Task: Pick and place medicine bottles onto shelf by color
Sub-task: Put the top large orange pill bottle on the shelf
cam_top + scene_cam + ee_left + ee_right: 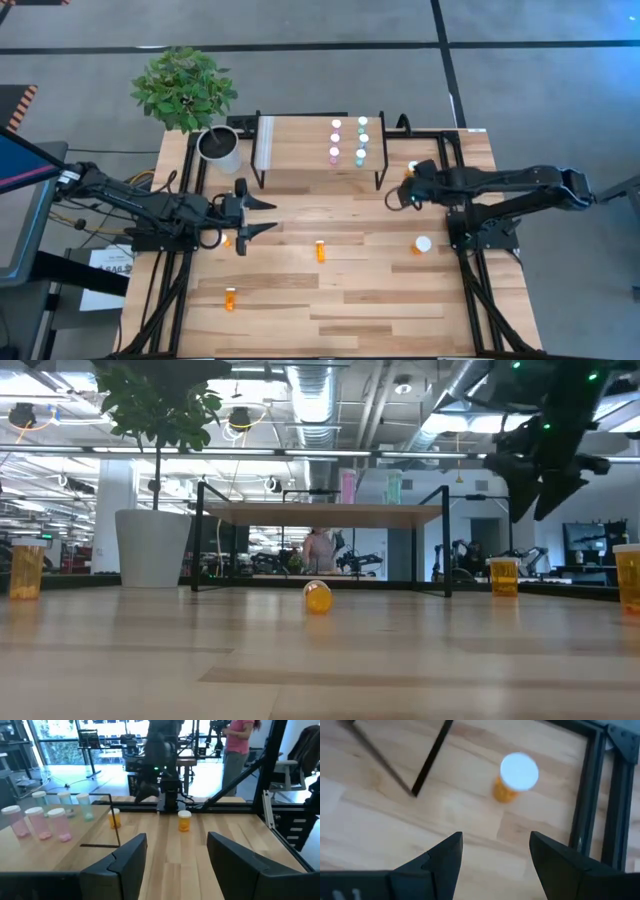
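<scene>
The shelf (300, 150) stands at the table's far side. Three pink bottles (335, 139) and three teal bottles (362, 140) stand on its right end; they also show in the left wrist view (40, 822). My right gripper (393, 197) hangs open above the table by the shelf's right legs, close to an upright orange bottle (516, 779) with a white cap. My left gripper (268, 215) is open and empty in front of the shelf's left end. One orange bottle (320, 250) lies on its side mid-table.
Another orange bottle lies on its side at the near left (230, 298); others stand under my left arm (226, 240) and at the right (422, 244). A white plant pot (220, 148) stands at the far left beside the shelf. A black frame (470, 200) runs along the table's sides.
</scene>
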Available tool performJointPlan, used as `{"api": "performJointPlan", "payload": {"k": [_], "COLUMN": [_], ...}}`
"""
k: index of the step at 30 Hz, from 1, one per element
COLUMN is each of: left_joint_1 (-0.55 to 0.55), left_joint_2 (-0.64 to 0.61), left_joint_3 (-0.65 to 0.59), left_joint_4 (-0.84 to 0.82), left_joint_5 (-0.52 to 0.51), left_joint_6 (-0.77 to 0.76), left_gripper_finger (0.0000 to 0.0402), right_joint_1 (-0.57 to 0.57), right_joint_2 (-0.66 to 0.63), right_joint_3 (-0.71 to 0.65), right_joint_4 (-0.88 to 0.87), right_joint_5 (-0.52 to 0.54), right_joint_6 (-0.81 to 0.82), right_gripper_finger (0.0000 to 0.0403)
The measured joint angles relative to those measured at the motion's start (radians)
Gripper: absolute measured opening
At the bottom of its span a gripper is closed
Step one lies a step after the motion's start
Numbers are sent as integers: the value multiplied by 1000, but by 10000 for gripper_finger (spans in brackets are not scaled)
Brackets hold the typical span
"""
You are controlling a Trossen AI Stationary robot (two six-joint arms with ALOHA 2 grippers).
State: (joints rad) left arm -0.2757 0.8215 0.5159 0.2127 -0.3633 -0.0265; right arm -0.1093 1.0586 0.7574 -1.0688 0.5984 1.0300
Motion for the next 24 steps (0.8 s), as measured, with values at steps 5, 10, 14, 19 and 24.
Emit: {"api": "performJointPlan", "payload": {"k": [5, 10, 14, 19, 24], "left_joint_1": [-18, -29, -29, -29, -29], "left_joint_2": [0, 0, 0, 0, 0], "left_joint_3": [0, 0, 0, 0, 0], "left_joint_4": [-15, -15, -14, -13, -14], "left_joint_5": [0, 0, 0, 0, 0], "left_joint_6": [0, 3, 3, 2, -2], "left_gripper_finger": [199, 199, 199, 199, 199], "right_joint_1": [-125, -213, -259, -299, -341], "right_joint_2": [-21, -68, -152, -218, -227], "right_joint_3": [0, -55, -227, -356, -372], "right_joint_4": [56, 197, 404, 532, 569], "right_joint_5": [-49, -84, -128, -99, -42], "right_joint_6": [-175, -311, -372, -395, -430], "right_gripper_finger": [255, 255, 255, 255, 255]}}
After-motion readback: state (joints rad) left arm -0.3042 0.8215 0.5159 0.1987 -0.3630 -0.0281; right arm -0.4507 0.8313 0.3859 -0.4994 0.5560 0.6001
